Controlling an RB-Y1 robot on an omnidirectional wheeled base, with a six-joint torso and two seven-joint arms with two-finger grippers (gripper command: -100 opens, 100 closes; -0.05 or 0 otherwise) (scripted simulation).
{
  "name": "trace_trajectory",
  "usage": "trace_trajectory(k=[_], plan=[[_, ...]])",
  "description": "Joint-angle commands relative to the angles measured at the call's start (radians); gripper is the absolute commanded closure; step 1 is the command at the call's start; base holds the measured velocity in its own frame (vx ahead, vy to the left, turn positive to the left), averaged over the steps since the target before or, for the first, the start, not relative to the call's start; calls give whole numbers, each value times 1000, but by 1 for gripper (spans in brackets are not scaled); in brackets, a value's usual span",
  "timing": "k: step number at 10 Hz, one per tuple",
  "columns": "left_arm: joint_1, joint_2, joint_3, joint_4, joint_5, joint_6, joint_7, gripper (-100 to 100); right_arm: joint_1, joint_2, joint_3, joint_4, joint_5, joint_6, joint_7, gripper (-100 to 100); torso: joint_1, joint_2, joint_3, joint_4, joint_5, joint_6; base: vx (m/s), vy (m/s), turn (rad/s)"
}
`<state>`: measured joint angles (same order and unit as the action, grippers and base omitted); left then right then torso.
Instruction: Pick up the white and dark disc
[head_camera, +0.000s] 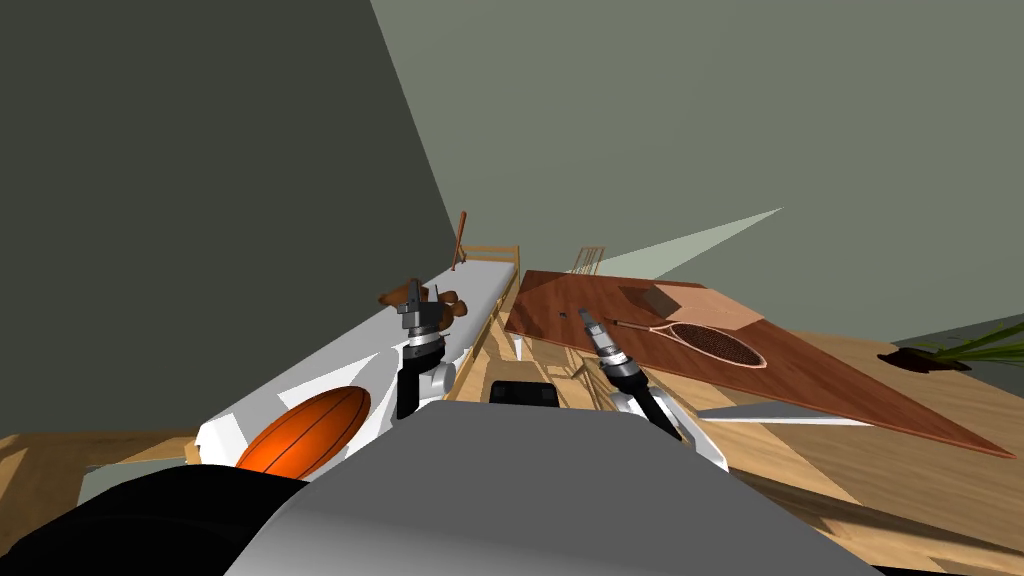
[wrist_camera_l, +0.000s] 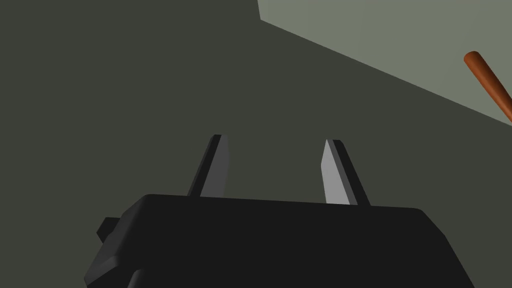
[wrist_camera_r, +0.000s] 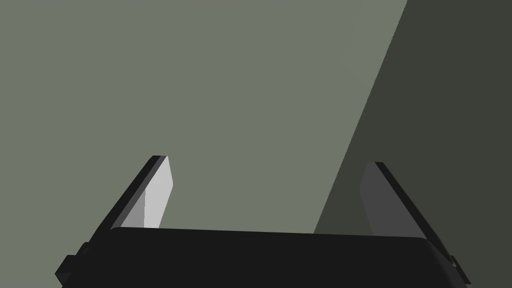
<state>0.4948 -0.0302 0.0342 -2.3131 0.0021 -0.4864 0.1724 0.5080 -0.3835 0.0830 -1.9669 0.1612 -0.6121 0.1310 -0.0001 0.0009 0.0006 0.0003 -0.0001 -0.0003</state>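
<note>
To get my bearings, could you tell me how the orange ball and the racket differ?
The orange ball is rounded, on the white bed at my left; the racket is flat, on the reddish-brown table at my right. The ball is nearer me than the racket. Neither is held.

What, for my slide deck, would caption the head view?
Left end effector before white bed with orange ball; right end effector before reddish table bearing racket.

Head camera looks forward over bed (head_camera: 480, 290) and table (head_camera: 800, 375); both wrist cameras face walls, the left one sharing the bat (wrist_camera_l: 487, 80).
</note>
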Motion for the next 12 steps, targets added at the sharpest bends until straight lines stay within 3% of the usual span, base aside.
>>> trace_trajectory(k=[1, 2, 5, 6, 8, 10, 11, 12], plan=[[0, 0, 0, 0, 0, 0, 0, 0, -1, -40, 17, 50, 24, -1, 31, -100, 0, 0, 0, 0, 0, 0, -13, -14, -61], [0, 0, 0, 0, 0, 0, 0, 0, -1, -40, 17, 57, 24, -1, 31, -100, 0, 0, 0, 0, 0, 0, -10, -11, -28], [0, 0, 0, 0, 0, 0, 0, 0, -6, -120, 42, 155, 66, -5, 78, -100, 0, 0, 0, 0, 0, 0, -7, -13, -17], [0, 0, 0, 0, 0, 0, 0, 0, -6, -120, 42, 168, 66, -5, 78, -100, 0, -1, 0, 0, 0, 0, -2, -11, 1], [0, 0, 0, 0, 0, 0, 0, 0, -12, -193, 70, 251, 112, -7, 127, -100, 0, -1, 0, 0, 0, 0, 1, -14, 46], [0, 0, 0, 0, 0, 0, 0, 0, -12, -202, 70, 288, 112, -7, 127, -100, 0, -1, -1, 0, 0, 0, 3, -12, 18], [0, 0, 0, 0, 0, 0, 0, 0, -14, -244, 84, 326, 136, -8, 150, -100, 0, -1, -1, 0, 0, 0, 7, -4, 99], [0, 0, 0, 0, 0, 0, 0, 0, -14, -244, 84, 348, 136, -8, 150, -100, 0, -1, -1, 0, 0, 0, 7, -7, 49]])
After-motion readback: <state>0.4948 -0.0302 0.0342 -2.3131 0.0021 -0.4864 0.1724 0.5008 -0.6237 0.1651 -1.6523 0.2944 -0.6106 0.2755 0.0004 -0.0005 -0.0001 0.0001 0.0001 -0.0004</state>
